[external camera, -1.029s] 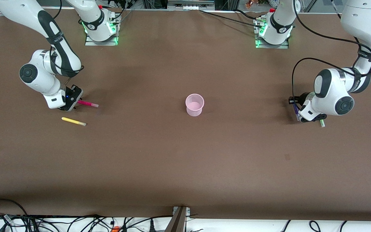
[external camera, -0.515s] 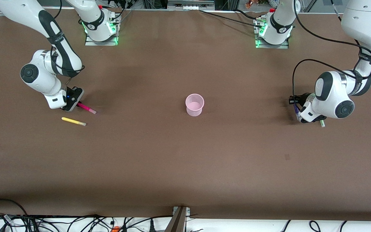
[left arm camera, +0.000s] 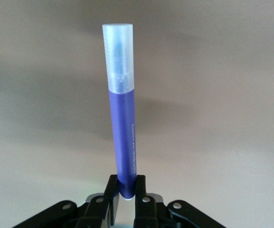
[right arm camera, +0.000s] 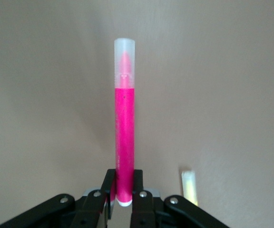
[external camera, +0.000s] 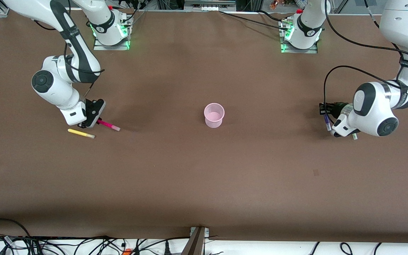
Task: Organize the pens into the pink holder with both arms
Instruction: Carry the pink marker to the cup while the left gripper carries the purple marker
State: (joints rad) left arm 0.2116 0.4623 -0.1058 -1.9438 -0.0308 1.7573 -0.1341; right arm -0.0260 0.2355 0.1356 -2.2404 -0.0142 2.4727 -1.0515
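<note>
The pink holder (external camera: 214, 114) stands upright at the middle of the table. My right gripper (external camera: 96, 122) is shut on the magenta pen (external camera: 108, 125), held just above the table at the right arm's end; the wrist view shows the magenta pen (right arm camera: 124, 137) clamped by its tail between the fingers. The yellow pen (external camera: 80, 133) lies on the table beside it, and its end shows in the right wrist view (right arm camera: 189, 187). My left gripper (external camera: 326, 117) is shut on the dark purple pen (left arm camera: 123, 128), lifted at the left arm's end. The lime green pen (external camera: 355, 135) lies under the left wrist, mostly hidden.
The brown table (external camera: 204, 177) stretches wide around the holder. Both arm bases (external camera: 110, 30) stand along the edge farthest from the front camera. Cables (external camera: 83, 244) lie along the edge nearest the front camera.
My right gripper has lifted the magenta pen and carried it toward the holder. My left gripper has raised the purple pen slightly and its wrist has turned a little.
</note>
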